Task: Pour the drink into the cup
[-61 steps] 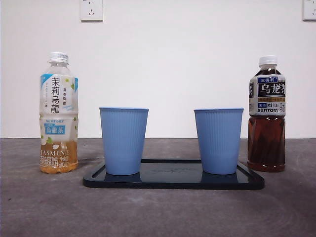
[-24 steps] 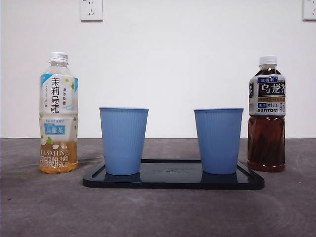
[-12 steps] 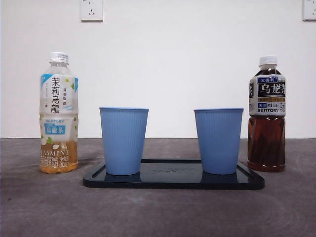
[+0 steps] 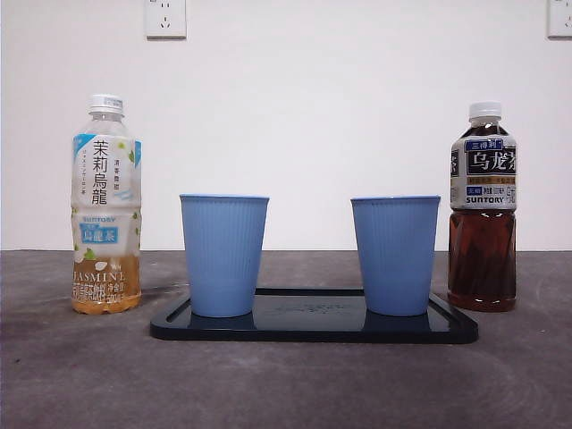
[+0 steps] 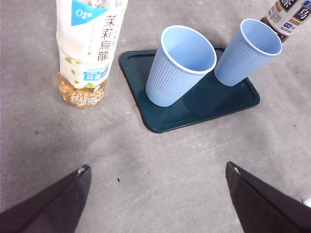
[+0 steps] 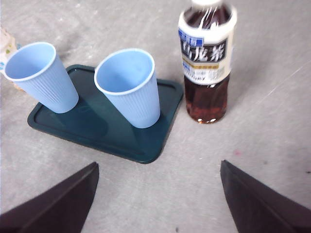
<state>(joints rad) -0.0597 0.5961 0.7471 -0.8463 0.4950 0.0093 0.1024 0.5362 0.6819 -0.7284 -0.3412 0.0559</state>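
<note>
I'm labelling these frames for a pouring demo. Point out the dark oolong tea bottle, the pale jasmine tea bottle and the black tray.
dark oolong tea bottle (image 4: 483, 259): front view, on the brown tea below the label.
pale jasmine tea bottle (image 4: 106, 179): front view, on the printed label.
black tray (image 4: 313, 327): front view, on the near rim.

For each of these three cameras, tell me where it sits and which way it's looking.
Front view: low at table height, looking level at two blue cups on a dark tray, a bottle either side; no robot part shows.
Left wrist view: above the table, looking down toward the jasmine tea bottle; its spread fingers show.
Right wrist view: above the table, looking down toward the oolong tea bottle; its spread fingers show.
Shared: all three see the tray and both cups.
</note>
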